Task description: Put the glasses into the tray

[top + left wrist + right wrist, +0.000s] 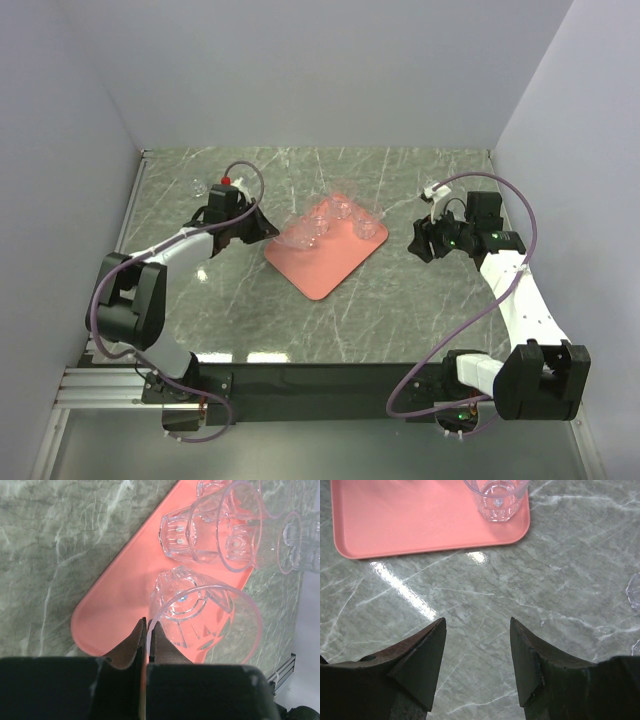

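Glasses point(341, 211) on tray point(320, 272); left gripper point(146, 626) clamps one.

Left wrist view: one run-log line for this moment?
left end effector shut on glass rim over tray | right end effector open, empty | other glasses in tray | stray glass on table

Pink tray point(322, 268) lay flat; clear glasses point(345, 209) grouped at its far end; my left gripper point(147, 626) pinched one rim.
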Robot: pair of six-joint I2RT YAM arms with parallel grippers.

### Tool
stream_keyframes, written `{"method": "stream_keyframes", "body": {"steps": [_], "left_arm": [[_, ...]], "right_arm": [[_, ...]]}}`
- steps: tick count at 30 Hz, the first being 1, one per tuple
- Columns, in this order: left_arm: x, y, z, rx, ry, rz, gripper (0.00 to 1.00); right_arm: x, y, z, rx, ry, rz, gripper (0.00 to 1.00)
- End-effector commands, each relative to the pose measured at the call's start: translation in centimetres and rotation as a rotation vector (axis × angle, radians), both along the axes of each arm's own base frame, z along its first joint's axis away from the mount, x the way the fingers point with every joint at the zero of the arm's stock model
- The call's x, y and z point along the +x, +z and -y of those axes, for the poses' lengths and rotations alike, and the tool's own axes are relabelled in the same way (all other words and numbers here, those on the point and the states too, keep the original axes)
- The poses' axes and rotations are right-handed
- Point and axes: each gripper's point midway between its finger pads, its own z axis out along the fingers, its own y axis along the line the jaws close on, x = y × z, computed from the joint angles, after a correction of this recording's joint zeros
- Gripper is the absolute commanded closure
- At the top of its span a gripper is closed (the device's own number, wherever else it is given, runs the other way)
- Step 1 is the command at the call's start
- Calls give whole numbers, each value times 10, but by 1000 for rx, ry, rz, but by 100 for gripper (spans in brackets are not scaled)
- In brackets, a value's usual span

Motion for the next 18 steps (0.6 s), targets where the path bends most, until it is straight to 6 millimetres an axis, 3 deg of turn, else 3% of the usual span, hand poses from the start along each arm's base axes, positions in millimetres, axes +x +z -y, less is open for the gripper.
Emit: {"method": "stream_keyframes", "body": {"steps": [1, 18], "left_arm": [[21, 30, 13, -25, -5, 96, 100], [33, 17, 17, 168, 30, 82, 99]], "right_arm": [[1, 4, 1, 3, 8, 33, 39], [1, 5, 2, 4, 6, 34, 39]]}}
